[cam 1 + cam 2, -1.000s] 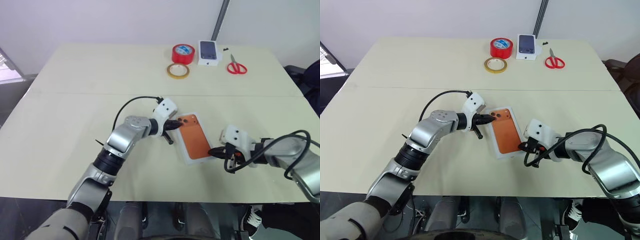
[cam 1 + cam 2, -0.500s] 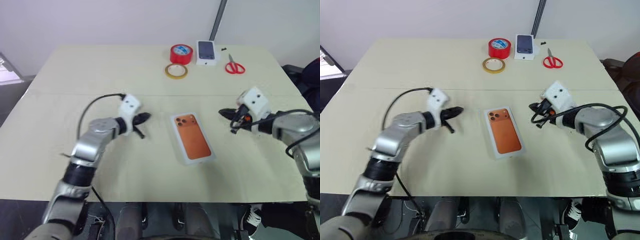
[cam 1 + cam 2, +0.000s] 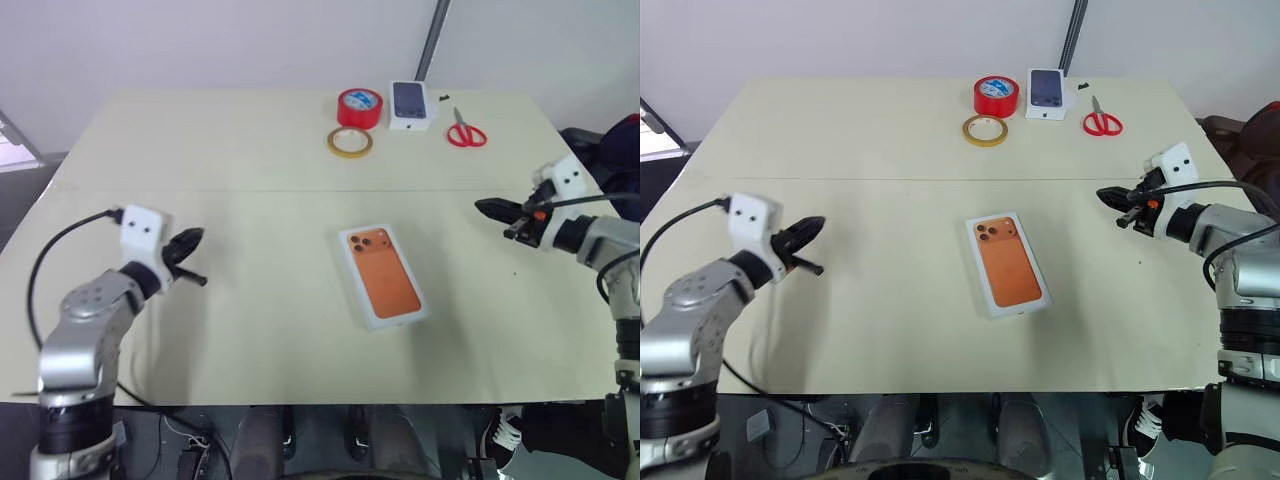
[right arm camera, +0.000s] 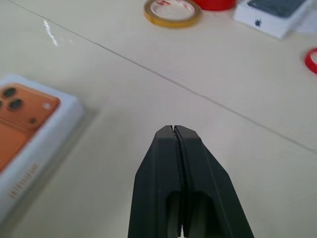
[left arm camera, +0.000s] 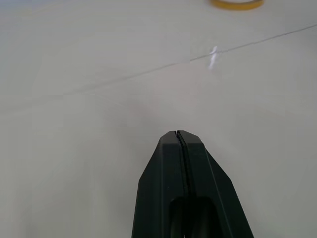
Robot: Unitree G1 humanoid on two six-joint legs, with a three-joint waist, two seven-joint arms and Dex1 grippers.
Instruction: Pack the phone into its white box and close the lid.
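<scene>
Lying flat near the middle of the pale table [image 3: 200, 150], the lid [image 3: 382, 274] shows its printed orange phone face upward and sits closed on the white box [image 4: 34, 148], whose side wall appears beneath it in the right wrist view. Both grippers stand well apart from it, one to each side. The left gripper [image 3: 190, 241] hangs over bare tabletop, its two black fingers [image 5: 181, 163] pressed together with nothing between them, tips aimed rightward and toward the far side of the table, past the closed box well off to its right. The right gripper [image 3: 490, 207] likewise has its fingers [image 4: 176, 163] shut tight and empty, pointing back toward the box, which lies ahead of it and lower on the table. Beyond both grippers, along the far edge, sit a yellow tape ring [image 3: 351, 142], a red tape roll [image 3: 361, 107], a smaller white box [image 3: 412, 105] picturing a dark phone, and red-handled scissors [image 3: 464, 131].
</scene>
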